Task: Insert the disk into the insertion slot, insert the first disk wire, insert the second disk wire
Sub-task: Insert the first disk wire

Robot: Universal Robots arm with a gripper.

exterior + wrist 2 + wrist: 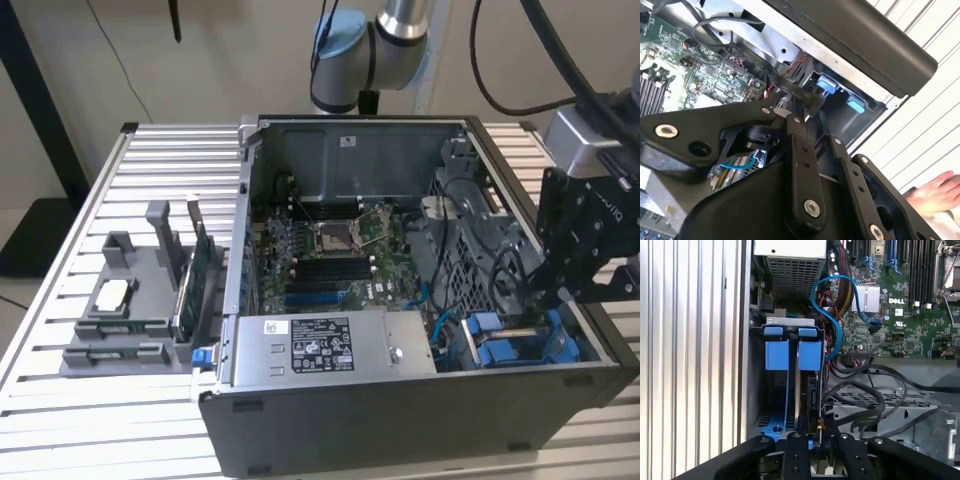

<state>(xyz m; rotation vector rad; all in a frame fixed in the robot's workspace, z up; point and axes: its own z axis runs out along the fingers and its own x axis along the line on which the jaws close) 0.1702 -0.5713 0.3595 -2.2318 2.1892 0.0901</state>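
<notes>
Gripper [798,118] fingers pinched together on a black wire connector [809,100], tips down inside the drive bay [756,390] at the near corner of the case [865,40], on the exterior view's right. Tight spot: bay wall close on one side of the fingers, loose black cables [890,376] and a grey metal cage [930,415] close on the other, and the case's black side wall runs right past the gripper body. Open room is upward only, since the case lies with its lid off. Disk [810,356] stands on edge in its slot in the bay, blue carrier end showing, straight ahead of the fingertips in the first wrist view. A second blue carrier [776,355] is just beside it; can't tell if they touch. Blue cable [837,300] loops from beside the bay over to the motherboard [900,315]. Arm [385,40] comes from the far side behind the case, and the gripper body leans in over the case's right wall, tilted down toward the bay. Power-supply box [320,345] lies along the near wall, between the bay and the exterior view's left side. A hand [935,192] rests on the slatted table [100,420] outside the case, near the gripper. Grey tray [120,320] with parts sits well apart on the exterior view's left.
</notes>
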